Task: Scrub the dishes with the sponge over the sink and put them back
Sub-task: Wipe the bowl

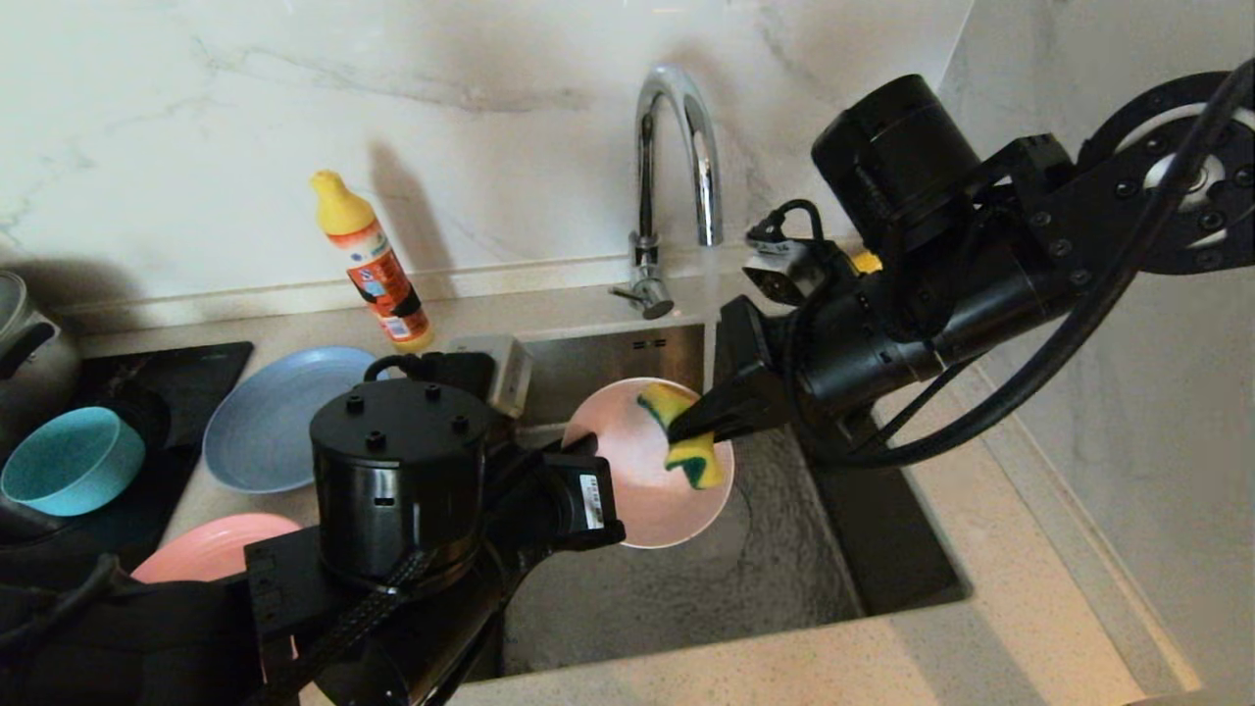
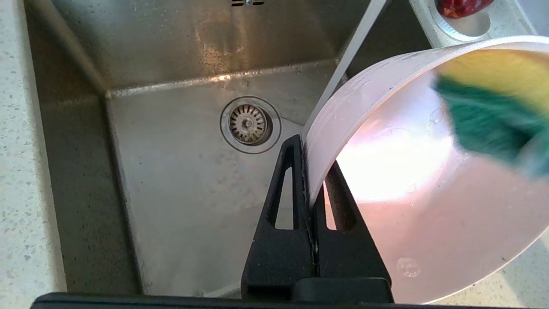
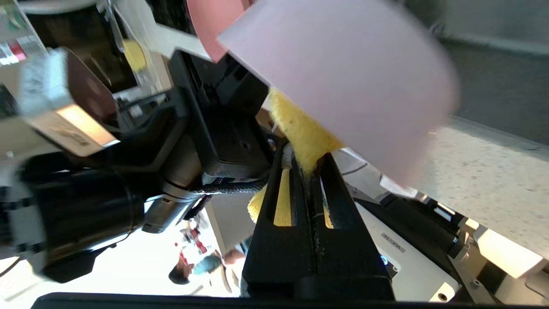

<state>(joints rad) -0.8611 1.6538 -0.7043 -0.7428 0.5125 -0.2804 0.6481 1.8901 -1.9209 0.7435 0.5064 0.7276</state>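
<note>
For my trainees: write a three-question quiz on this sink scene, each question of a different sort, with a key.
1. True or false: the left gripper is shut on the rim of the pale pink dish, holding it over the sink.
2. What does the right gripper hold against the dish? A) the detergent bottle B) the sponge C) the teal bowl
3. Fill in: the blue-grey plate lies on the counter to the robot's ____ of the sink.

Key: 1 true; 2 B; 3 left.
</note>
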